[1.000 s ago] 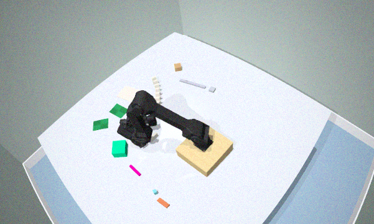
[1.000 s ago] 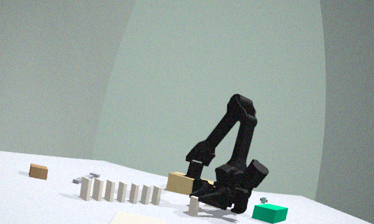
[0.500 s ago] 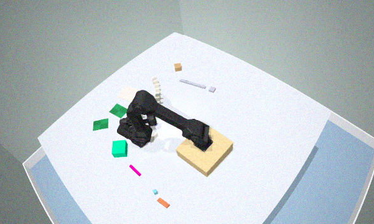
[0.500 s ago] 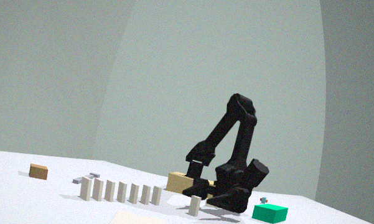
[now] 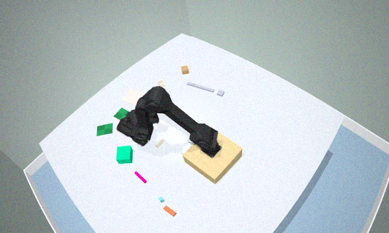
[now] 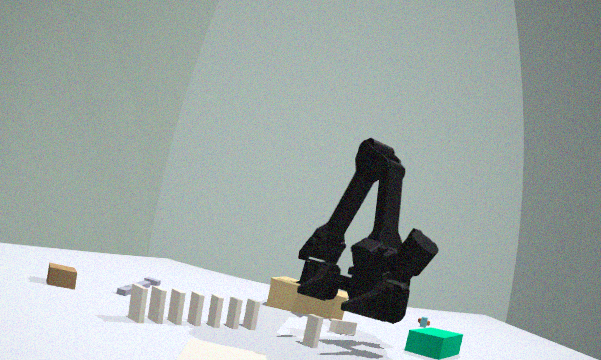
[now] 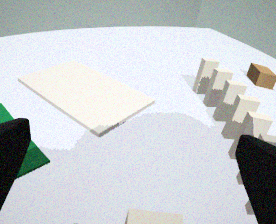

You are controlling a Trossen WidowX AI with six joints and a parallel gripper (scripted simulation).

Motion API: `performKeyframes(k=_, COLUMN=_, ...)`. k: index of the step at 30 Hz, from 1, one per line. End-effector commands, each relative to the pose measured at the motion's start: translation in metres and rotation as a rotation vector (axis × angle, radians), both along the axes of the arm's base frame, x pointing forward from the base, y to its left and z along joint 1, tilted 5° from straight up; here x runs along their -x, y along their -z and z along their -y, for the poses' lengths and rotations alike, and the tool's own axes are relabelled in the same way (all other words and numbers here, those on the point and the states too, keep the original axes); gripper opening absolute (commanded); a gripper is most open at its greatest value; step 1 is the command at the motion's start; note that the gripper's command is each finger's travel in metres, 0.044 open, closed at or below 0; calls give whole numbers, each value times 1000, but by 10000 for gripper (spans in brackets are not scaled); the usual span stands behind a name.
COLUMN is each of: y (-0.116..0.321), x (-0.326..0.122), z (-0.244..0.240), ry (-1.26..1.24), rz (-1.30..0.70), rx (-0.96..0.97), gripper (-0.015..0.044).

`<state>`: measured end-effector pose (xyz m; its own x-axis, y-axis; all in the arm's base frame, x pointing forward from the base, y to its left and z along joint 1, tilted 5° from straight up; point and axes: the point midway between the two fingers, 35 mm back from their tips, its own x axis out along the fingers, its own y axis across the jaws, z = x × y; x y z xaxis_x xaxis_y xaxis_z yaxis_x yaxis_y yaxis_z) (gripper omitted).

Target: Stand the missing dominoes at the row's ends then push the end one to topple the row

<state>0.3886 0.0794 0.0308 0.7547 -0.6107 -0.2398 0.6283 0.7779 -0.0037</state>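
Several cream dominoes [image 6: 195, 308] [image 7: 246, 107] stand in an evenly spaced row, left of the gripper in the exterior view; the arm hides most of them in the top view. A lone domino [image 6: 312, 331] [image 7: 154, 218] stands upright past the row's near end, apart from it by a gap wider than the row's spacing. Another domino [image 5: 159, 143] [image 6: 343, 327] lies flat on the table beside the lone one. My gripper [image 6: 321, 300] [image 7: 135, 138] is open and empty, with its fingers wide apart, above the lone domino. In the wrist view, the right finger overlaps the row's near part.
A cream flat plate [image 5: 133, 96] [image 7: 86, 97] and green flat pieces [image 5: 104, 129] lie left of the arm. A green block [image 5: 124, 155] [image 6: 433, 343], a magenta bar [image 5: 140, 177], a brown block [image 5: 184, 70] [image 6: 62, 276] and a grey bar [image 5: 200, 87] are around. The arm stands on a wooden base [image 5: 215, 168].
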Motion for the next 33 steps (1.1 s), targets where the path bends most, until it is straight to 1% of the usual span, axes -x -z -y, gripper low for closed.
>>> performKeyframes(k=1, y=3, x=-36, z=-5, ry=-70, rz=-132, rx=-76, gripper=440)
performKeyframes(k=3, y=7, x=-51, z=-5, ry=-109, rz=-246, rx=-135, gripper=440)
performKeyframes(k=6, y=12, x=-61, z=2, ry=-134, rz=-419, rx=-249, gripper=440)
performKeyframes(k=11, y=3, x=-52, z=16, ry=-119, rz=-699, rx=-505, gripper=440)
performKeyframes(k=12, y=-5, x=-55, z=17, ry=-122, rz=-711, rx=-571, gripper=440)
performKeyframes(k=15, y=-15, x=-46, z=21, ry=-101, rz=-791, rx=-673, gripper=440)
performKeyframes(k=16, y=-23, x=-46, z=21, ry=-99, rz=-803, rx=-733, gripper=440)
performKeyframes(k=19, y=-34, x=-31, z=25, ry=-63, rz=-887, rx=-825, gripper=440)
performKeyframes(k=26, y=-49, x=-6, z=28, ry=-1, rz=-1001, rx=-934, gripper=440)
performKeyframes(k=33, y=-51, x=-4, z=28, ry=4, rz=-1008, rx=-943, gripper=440)
